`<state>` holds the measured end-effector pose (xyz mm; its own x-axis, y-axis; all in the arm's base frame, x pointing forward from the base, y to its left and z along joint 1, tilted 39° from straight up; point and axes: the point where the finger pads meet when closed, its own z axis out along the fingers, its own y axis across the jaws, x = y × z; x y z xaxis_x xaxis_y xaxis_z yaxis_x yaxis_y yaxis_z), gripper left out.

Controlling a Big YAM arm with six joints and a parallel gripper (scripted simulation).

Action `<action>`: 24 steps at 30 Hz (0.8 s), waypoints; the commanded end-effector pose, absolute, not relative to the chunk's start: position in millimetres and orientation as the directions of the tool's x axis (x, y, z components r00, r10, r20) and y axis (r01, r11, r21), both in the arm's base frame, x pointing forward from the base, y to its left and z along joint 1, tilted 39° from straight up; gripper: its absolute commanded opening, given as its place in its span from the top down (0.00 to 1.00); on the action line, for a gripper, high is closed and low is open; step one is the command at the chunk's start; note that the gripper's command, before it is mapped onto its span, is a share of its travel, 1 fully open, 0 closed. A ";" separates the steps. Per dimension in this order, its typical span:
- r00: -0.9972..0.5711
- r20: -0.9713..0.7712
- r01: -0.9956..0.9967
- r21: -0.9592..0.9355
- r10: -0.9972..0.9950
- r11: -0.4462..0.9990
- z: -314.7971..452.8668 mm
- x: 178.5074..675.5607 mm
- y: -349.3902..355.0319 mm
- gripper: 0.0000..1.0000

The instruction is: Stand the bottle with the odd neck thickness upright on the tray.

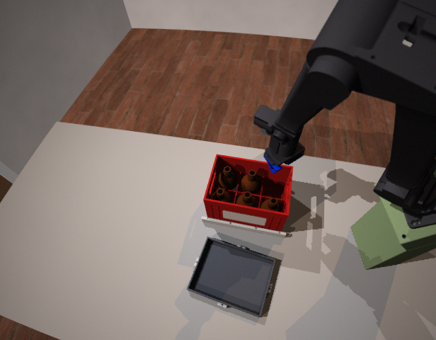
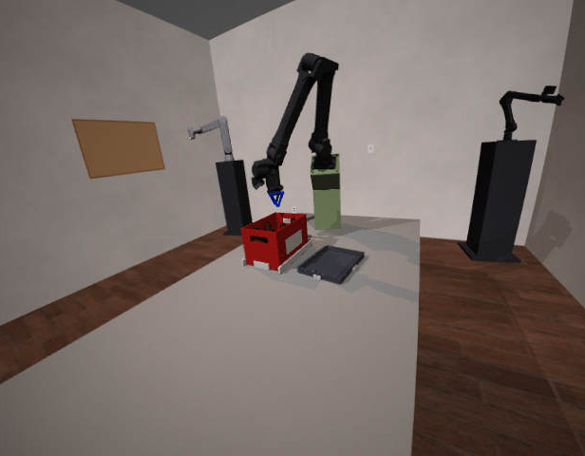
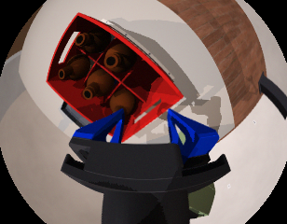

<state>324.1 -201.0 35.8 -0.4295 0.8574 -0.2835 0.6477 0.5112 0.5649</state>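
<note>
A red crate point(image 1: 248, 192) stands on the table and holds several brown bottles point(image 1: 250, 180) upright in its compartments; the back right compartment is empty. The crate also shows in the exterior view point(image 2: 273, 238) and in the wrist view point(image 3: 109, 77). The dark tray point(image 1: 233, 280) lies empty on the table in front of the crate. My gripper point(image 1: 274, 166) point(image 2: 276, 199) with blue fingers is open and empty. It hovers above the crate's back right corner, clear of the bottle tops. In the wrist view the open fingers frame the crate's near edge.
The arm's green pedestal point(image 1: 397, 234) stands on the table to the right of the crate. A pale base plate point(image 1: 243, 224) sticks out under the crate's front edge. Two other arms on dark stands point(image 2: 499, 196) are on the floor, off the table.
</note>
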 end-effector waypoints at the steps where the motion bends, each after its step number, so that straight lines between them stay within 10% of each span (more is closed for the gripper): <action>1: -0.439 -0.282 0.647 0.559 0.853 0.518 34.8 318.1 -199.5 0.39; 4: -0.444 -0.291 0.639 0.560 0.848 0.527 36.6 320.7 -198.2 0.39; 5: -0.444 -0.290 0.640 0.560 0.848 0.527 36.3 320.6 -198.1 1.00; 24: -0.444 -0.288 0.640 0.560 0.848 0.526 35.7 320.5 -198.0 1.00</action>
